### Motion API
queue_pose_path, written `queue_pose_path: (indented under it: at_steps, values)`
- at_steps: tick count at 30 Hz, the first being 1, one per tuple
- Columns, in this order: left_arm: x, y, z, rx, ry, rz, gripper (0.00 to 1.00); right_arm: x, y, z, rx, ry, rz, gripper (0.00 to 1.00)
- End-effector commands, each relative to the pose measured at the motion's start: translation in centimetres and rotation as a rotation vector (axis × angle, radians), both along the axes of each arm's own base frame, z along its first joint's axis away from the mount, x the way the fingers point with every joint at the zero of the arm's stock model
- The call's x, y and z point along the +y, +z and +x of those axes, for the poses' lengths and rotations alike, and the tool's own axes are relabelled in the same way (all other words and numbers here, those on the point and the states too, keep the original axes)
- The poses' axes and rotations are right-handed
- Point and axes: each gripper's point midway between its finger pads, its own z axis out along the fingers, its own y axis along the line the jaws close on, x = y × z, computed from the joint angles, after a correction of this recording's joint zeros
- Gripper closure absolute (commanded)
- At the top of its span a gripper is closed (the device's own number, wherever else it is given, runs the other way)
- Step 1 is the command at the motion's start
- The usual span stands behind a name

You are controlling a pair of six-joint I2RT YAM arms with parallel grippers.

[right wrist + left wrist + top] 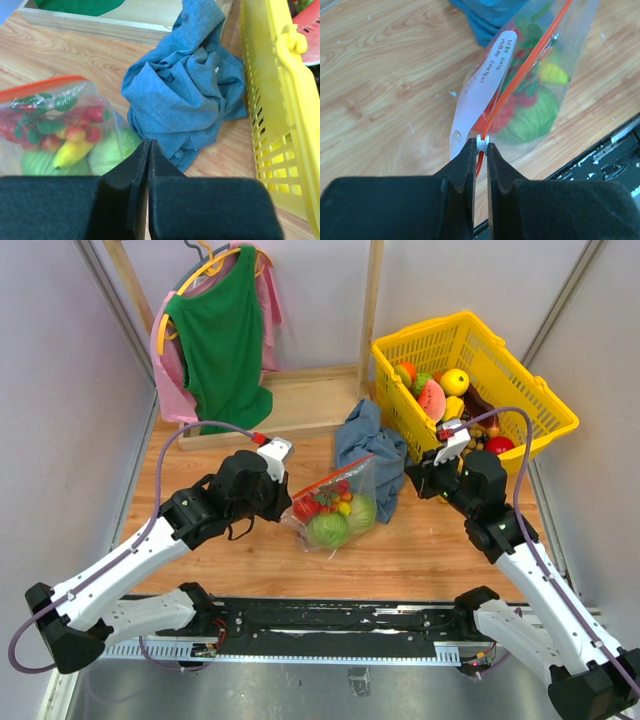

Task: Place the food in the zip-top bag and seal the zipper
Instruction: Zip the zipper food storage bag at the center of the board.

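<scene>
The zipper is the thing that matters now. It starts exactly between my left fingers and runs straight away from them, forward and a little to the right, along the upper edge of the zip-top bag. The left fingers are almost pressed together and pinch the near end of this strip, with a small white slider sitting just at their tips. The food is already inside the bag, to the right of the strip and below it. I cannot tell if the strip is closed over its full length.

The bag lies on the table, directly ahead of the left fingers. For the right fingers it is ahead and to the left, near but not touching. These are pressed together and hold nothing. The blue cloth lies straight ahead of them and the yellow basket to their right.

I judge the coming move must follow the strip's long axis, away from the left fingers, and the left arm is the one in place.
</scene>
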Motion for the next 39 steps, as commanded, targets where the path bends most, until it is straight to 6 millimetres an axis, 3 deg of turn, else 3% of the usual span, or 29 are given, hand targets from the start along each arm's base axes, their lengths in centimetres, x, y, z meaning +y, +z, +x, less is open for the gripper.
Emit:
queue_pose_path:
  at_steps: [1,4,7,11,13,19,24,31,37,39]
  values:
    - [1.1,0.4,0.6,-0.022,0.090,-0.067,0.94,0.9,0.9,0.0,-0.036,0.074,0.007,0.99]
    - [0.4,1.4,0.6,-0.061,0.042,-0.093,0.94,3.4,2.1,-1.1,-0.098,0.262,0.016,0.95]
    - [-0.1,2.1,0.5,-0.092,-0.019,-0.091,0.95,5.5,3.5,-2.1,-0.168,0.423,0.034,0.68]
    - [-0.7,2.9,0.3,-0.127,-0.091,-0.083,0.96,8.1,4.9,-3.0,-0.259,0.625,0.032,0.43]
    - [-1.1,3.1,0.2,-0.131,-0.122,-0.079,0.96,9.2,5.5,-3.6,-0.300,0.716,0.003,0.35]
    - [-2.6,3.2,-0.3,-0.125,-0.229,-0.087,0.96,12.2,5.4,-5.5,-0.422,0.990,-0.140,0.28]
    - [-3.6,3.5,-0.5,-0.120,-0.287,-0.090,0.97,14.4,4.2,-6.3,-0.436,1.153,-0.222,0.30]
    - [-3.9,4.1,-0.8,-0.130,-0.316,-0.104,0.96,16.6,0.4,-7.0,-0.321,1.297,-0.271,0.33]
    - [-3.8,4.5,-1.1,-0.131,-0.319,-0.115,0.96,16.8,-0.7,-5.9,-0.304,1.259,-0.299,0.51]
    - [-3.8,4.2,-1.3,-0.125,-0.320,-0.117,0.96,16.8,-1.2,-5.7,-0.287,1.248,-0.308,0.62]
